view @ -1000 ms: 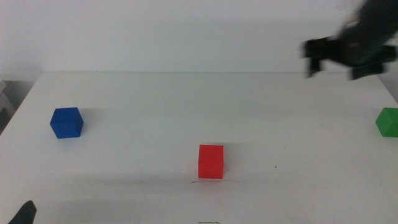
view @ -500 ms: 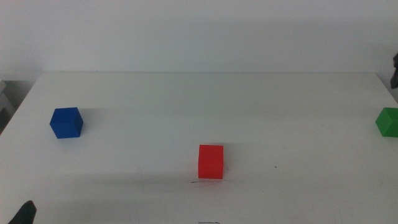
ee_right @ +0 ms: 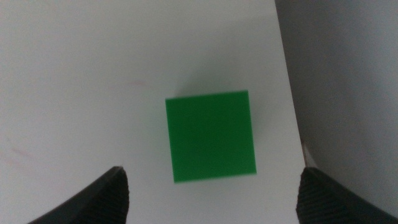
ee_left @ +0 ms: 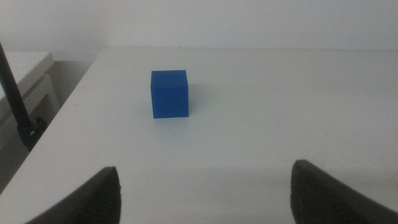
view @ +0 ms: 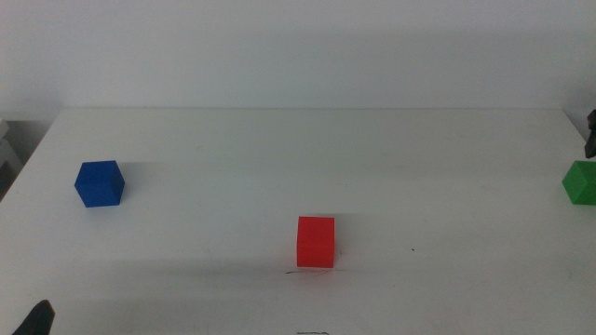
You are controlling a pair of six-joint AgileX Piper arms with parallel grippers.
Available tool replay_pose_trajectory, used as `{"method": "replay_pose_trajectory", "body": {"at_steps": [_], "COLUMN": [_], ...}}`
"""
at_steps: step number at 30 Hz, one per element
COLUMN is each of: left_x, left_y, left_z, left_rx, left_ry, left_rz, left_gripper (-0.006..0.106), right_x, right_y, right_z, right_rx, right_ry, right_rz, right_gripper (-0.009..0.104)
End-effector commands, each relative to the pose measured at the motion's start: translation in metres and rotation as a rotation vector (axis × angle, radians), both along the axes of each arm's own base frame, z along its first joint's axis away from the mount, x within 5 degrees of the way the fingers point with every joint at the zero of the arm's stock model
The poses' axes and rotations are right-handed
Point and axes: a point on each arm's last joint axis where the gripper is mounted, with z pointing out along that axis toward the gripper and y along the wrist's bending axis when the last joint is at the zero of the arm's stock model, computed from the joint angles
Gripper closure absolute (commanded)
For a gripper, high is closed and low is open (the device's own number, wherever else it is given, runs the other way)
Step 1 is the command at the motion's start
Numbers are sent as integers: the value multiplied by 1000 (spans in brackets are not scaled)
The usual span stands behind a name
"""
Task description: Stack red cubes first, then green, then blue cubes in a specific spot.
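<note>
The red cube [view: 316, 242] stands at the table's front middle, with the thin dark scribble of the specific spot [view: 307, 272] at its front base. At the far right edge sits the green cube [view: 581, 181]. My right gripper [ee_right: 211, 202] hovers above this green cube [ee_right: 210, 135], jaws open and wide to either side, not touching it. The blue cube [view: 100, 183] rests at the left. My left gripper [ee_left: 205, 199] is open and well short of that blue cube [ee_left: 169, 93]; its tip [view: 37, 319] shows at the bottom left of the middle view.
The green cube lies close to the table's right edge [ee_right: 287, 112]. A dark sliver of the right arm [view: 591, 135] shows at the middle view's right border. A dark stand [ee_left: 15, 93] rises beyond the table's left edge.
The right arm swung from the table's back right out past the right border, coming over the green cube. None of the cubes moved, nor did the left gripper.
</note>
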Motion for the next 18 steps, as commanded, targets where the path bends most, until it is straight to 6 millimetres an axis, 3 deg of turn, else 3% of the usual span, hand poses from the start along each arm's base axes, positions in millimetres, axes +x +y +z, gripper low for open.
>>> {"method": "replay_pose_trajectory", "body": {"at_steps": [1,18], "left_x": [-1,-1], "left_y": [-1,-1], "left_z": [9,9], "left_rx": [-21,-20], "left_ry": [-106,-106], "left_rz": [-10,-10], "left_gripper": [7,7], "right_x": [2,24], "right_y": [-4,-10], "right_z": [29,-16], "right_rx": [-40,-42], "right_ry": [-119,-105], "right_rz": [3,26], "right_gripper": [1,12]}}
